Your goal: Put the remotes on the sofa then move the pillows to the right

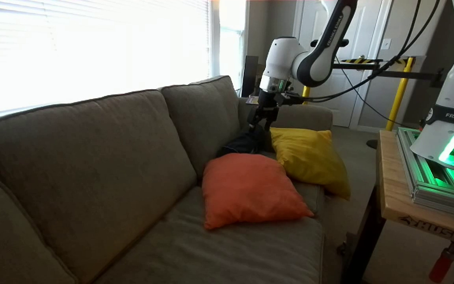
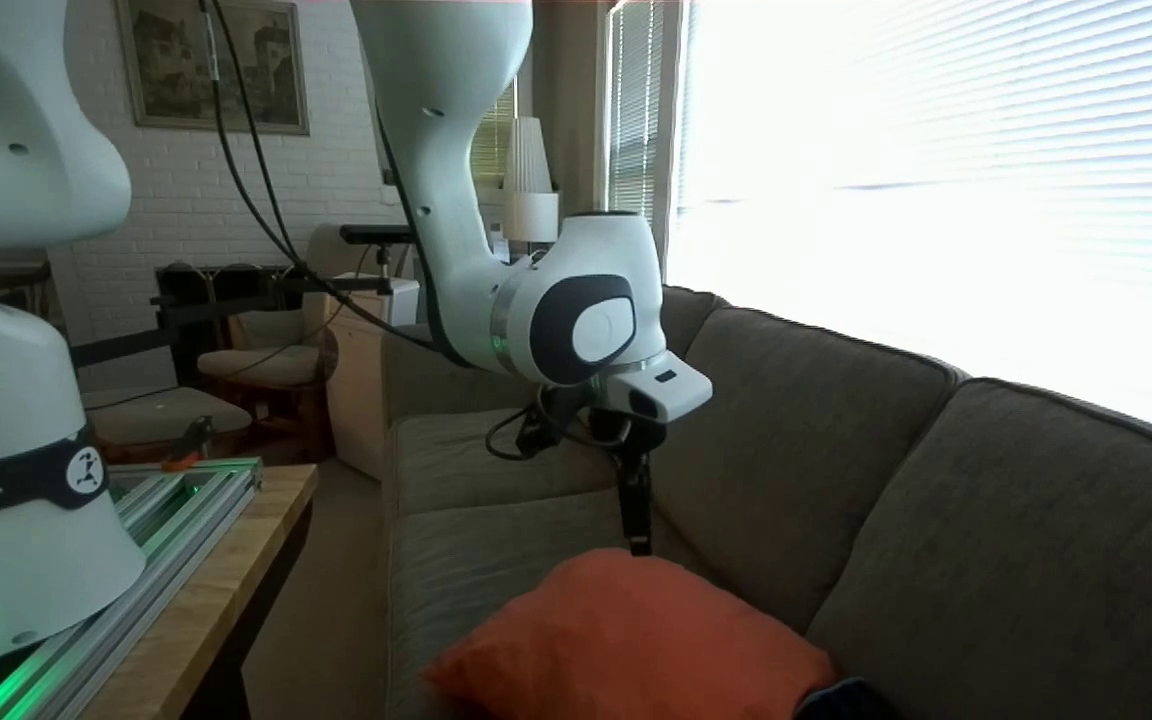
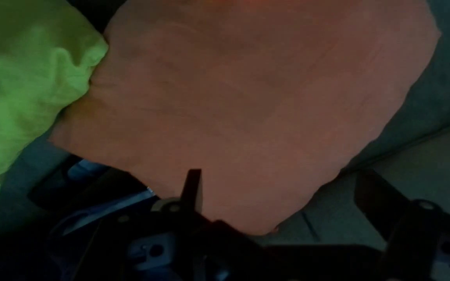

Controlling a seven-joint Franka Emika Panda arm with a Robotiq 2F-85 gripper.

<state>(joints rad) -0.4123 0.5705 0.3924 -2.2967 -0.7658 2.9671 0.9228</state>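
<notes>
Yellow pillow (image 3: pixel 25 86) is lying leftmost in the wrist view, on the sofa (image 1: pixel 246 248), one corner hanging past the front edge in an exterior view. It is looking light and limp, so a gathered fold or a corner is likely offering the best hold. Low down, just rightward, a dark bundle (image 3: pixel 92 214) is sitting beside the orange pillow (image 3: pixel 248 109); no remote is showing clearly enough to name. That orange pillow is filling the middle, also on the sofa, touching the yellow one. It is seeming plumper yet soft, hardly fragile, and its broad face is giving nothing to pinch; the corner pointing at the gripper (image 3: pixel 279 175) is suiting better. The gripper is standing wide, jaws well apart, apparently holding nothing, with that corner showing between them; no view is showing whether either is touching fabric. A deep bite is probably counting more than force. Furthest right, bare sofa is showing.
</notes>
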